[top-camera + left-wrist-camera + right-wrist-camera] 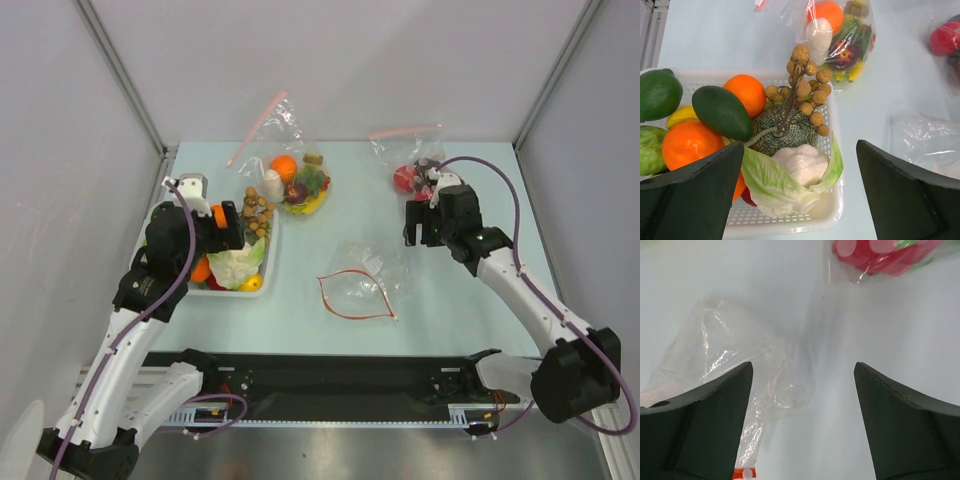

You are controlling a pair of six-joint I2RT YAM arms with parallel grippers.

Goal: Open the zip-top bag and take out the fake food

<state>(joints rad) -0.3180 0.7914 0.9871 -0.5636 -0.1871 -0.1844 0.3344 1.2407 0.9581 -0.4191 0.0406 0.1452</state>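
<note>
The zip-top bag (357,284) lies flat and empty at the table's middle, its red-orange rim spread in a loop. In the right wrist view the bag (735,355) is under and beside the left finger, with its red zip end (744,473) at the bottom. My right gripper (802,415) hovers open just right of the bag and holds nothing. The fake food lies in a white basket (835,210): a brown bumpy cluster (802,90), a pale leafy head (795,172), a dark green piece (722,112) and a yellow fruit (252,283). My left gripper (800,200) hangs open above the leafy head.
Two clear bags with pink zip strips lie at the back: one with orange and banana toys (295,180), one with red toys (415,170), close behind my right gripper (420,238). The basket also holds oranges (687,142), a lime (657,92) and a netted melon (785,132).
</note>
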